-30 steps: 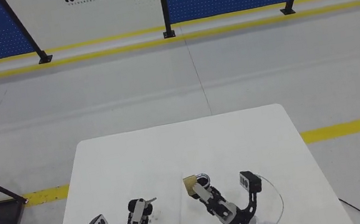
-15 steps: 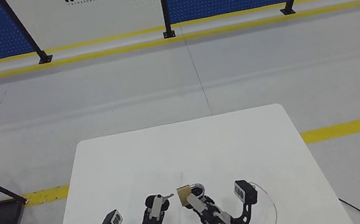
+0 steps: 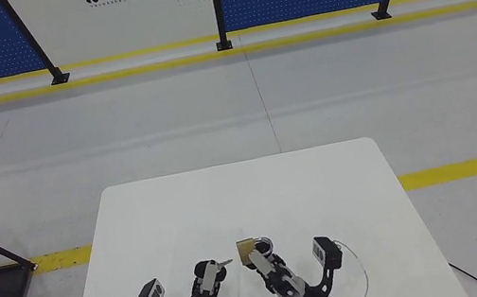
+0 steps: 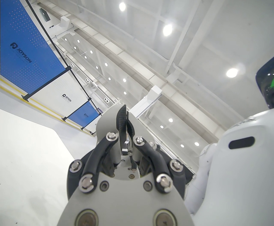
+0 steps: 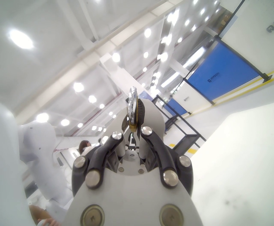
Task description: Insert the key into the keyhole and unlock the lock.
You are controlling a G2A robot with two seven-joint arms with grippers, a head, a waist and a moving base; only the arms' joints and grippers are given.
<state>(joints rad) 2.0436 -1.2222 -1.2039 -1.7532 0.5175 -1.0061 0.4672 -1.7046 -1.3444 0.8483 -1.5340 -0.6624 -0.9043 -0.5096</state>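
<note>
Lock [image 5: 133,126] is clamped in the right gripper [image 5: 134,114]: brass body between the pads, silver shackle [image 5: 132,100] poking out past the fingertips, away from the wrist. The left gripper [image 3: 212,269] is pinched on the key [image 3: 226,262]; in the left wrist view its pads [image 4: 121,119] sit pressed together and hide the key. Top view: both are held over the near edge of the white table [image 3: 228,198], with the key's long axis running sideways from the left gripper toward the lock, tip just beside it; can't tell if it touches.
</note>
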